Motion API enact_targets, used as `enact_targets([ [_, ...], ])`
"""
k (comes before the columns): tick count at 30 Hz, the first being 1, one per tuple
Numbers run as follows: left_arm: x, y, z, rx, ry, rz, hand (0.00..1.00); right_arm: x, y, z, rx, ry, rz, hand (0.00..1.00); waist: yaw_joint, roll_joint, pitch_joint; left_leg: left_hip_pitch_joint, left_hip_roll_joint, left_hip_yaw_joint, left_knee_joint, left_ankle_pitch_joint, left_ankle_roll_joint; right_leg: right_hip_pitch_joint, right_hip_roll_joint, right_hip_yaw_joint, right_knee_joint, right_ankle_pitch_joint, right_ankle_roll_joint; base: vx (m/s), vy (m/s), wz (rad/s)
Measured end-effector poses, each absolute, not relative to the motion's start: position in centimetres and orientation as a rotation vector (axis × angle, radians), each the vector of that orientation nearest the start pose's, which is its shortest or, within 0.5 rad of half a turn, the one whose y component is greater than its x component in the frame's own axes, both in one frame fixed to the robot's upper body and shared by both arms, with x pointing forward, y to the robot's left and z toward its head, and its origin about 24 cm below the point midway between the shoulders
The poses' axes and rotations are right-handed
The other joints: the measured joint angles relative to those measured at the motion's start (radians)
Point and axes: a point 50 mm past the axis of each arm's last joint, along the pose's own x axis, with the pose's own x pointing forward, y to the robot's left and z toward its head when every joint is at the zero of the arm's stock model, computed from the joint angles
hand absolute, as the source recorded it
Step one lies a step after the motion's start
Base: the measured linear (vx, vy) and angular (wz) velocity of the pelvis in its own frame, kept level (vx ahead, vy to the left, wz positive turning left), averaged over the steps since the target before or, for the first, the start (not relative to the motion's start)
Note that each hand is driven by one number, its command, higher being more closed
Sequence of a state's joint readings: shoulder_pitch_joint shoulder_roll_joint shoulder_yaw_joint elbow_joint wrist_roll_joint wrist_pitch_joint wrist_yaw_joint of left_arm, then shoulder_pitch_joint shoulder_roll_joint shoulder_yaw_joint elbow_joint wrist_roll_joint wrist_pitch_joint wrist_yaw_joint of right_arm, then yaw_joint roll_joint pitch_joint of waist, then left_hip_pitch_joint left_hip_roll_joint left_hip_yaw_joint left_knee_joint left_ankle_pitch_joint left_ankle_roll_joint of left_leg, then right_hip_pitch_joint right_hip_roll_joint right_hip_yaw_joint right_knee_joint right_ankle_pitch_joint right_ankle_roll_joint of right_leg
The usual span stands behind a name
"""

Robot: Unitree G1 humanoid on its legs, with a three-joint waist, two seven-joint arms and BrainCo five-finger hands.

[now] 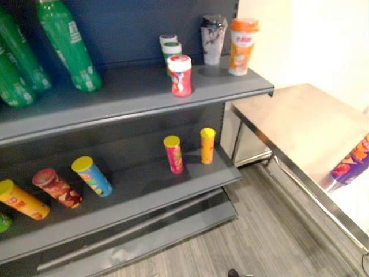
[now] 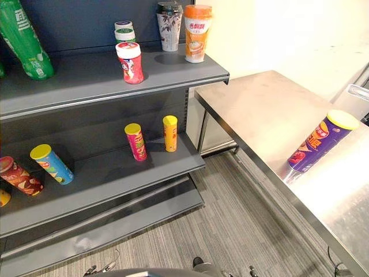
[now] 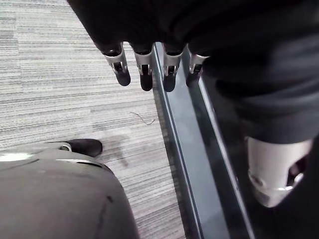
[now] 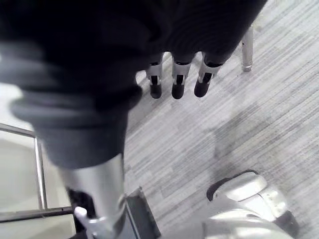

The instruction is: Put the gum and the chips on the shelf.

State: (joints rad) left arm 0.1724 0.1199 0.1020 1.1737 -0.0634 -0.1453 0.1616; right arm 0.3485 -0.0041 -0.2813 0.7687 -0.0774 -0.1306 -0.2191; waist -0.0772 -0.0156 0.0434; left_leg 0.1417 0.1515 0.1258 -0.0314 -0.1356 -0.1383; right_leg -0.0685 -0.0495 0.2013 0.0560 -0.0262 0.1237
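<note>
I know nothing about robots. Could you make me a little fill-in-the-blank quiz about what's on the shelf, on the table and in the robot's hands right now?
1. The purple chips can standing on the steel table has a ______ lid.
2. The red gum tub stands on the same shelf board as the ______ bottles.
3. The left hand and the right hand hang over the floor, fingers relaxed, holding ______.

Missing words: yellow; green; nothing.

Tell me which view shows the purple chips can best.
Right eye view: the purple chips can shows whole on the steel table. The left eye view crops it at the edge; the wrist views face the floor.
</note>
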Motion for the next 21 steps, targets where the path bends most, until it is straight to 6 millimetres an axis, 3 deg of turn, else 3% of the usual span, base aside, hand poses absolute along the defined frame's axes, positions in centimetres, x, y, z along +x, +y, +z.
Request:
enact_targets([
  [4, 3.9, 21.9, -16.7, 0.096, 1.183, 0.389, 0.0, 7.8, -24.6, -10.8, -0.149, 0.735, -0.68, 0.0, 0.0, 0.004, -0.002, 0.0, 0.0, 0.002, 0.001, -0.008, 0.005, -0.003, 0.001, 0.003, 0.0, 0.002, 0.003, 0.07, 0.015, -0.04],
  [7, 4.0, 21.9, -16.7, 0.1, 1.178, 0.386, 0.0, 10.8, -26.3, -7.0, -0.216, 0.503, -0.745, 0.0, 0.001, 0.01, -0.009, -0.002, 0.001, 0.004, 0.0, -0.006, 0.008, -0.012, 0.001, 0.008, 0.001, 0.002, 0.004, 0.01, 0.001, -0.04],
  [11, 4.0, 22.0, -16.7, 0.103, 1.172, 0.385, 0.0, 13.0, -26.3, -4.7, -0.242, 0.361, -0.738, 0.0, 0.001, 0.007, -0.008, 0.0, 0.003, 0.006, -0.001, -0.006, 0.008, -0.012, 0.003, 0.009, 0.001, 0.002, 0.004, 0.03, 0.004, -0.02],
  [16, 4.1, 21.9, -16.7, 0.127, 1.169, 0.361, 0.0, 13.0, -26.2, -3.6, -0.235, 0.304, -0.781, 0.0, -0.001, 0.008, -0.009, 0.001, 0.001, 0.004, 0.003, -0.007, 0.008, -0.013, 0.0, 0.005, 0.017, -0.01, 0.006, 0.0, -0.001, 0.02],
  [21, 3.8, 21.8, -16.7, 0.122, 1.171, 0.365, 0.0, 11.5, -27.8, -2.9, -0.249, 0.294, -0.897, 0.0, -0.001, 0.013, -0.015, -0.003, 0.003, 0.003, 0.016, -0.011, 0.006, -0.014, 0.001, 0.003, 0.028, -0.012, 0.004, -0.05, -0.012, 0.01],
])
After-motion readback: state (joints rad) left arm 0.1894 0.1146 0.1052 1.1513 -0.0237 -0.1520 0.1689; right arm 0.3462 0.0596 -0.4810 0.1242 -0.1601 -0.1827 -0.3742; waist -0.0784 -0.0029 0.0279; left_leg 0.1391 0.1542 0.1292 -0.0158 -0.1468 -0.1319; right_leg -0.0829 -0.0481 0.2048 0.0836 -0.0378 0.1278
